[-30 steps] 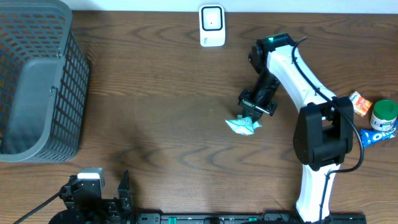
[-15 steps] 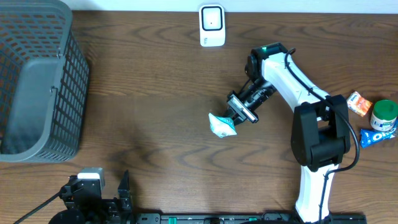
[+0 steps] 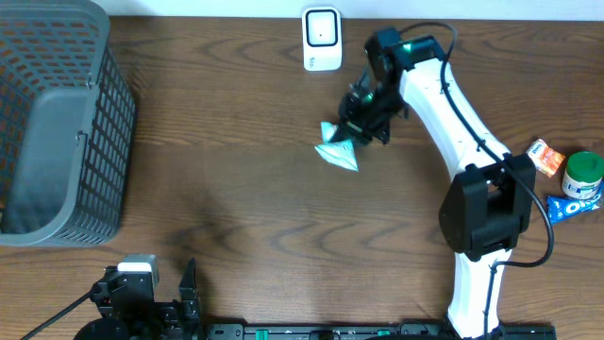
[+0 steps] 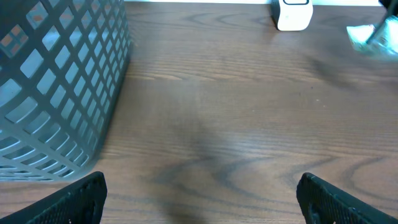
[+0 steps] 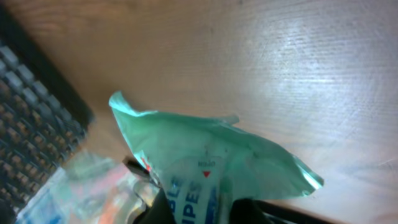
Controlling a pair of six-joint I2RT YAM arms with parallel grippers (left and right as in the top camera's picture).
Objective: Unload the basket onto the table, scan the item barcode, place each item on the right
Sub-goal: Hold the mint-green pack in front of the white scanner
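The item is a teal wipes packet (image 3: pixel 337 151), crumpled, with blue lettering in the right wrist view (image 5: pixel 211 149). My right gripper (image 3: pixel 357 130) is shut on it and holds it above the table, a little below and to the right of the white barcode scanner (image 3: pixel 321 39). Its dark fingers (image 5: pixel 163 210) pinch the packet's lower end. No barcode shows on the packet. The left wrist view has the scanner (image 4: pixel 292 14) at the top and the packet (image 4: pixel 372 36) blurred at the top right. My left gripper (image 4: pixel 202 205) rests open at the front left, nothing between its fingers.
A grey mesh basket (image 3: pixel 57 123) stands at the left edge. At the right edge lie an orange packet (image 3: pixel 545 156), a green-lidded jar (image 3: pixel 582 175) and a blue Oreo pack (image 3: pixel 574 208). The right arm's base (image 3: pixel 486 217) stands near them.
My right gripper has carried the wipes packet up and to the left, from mid-table towards the scanner, tilting it on the way. The left arm has not moved.
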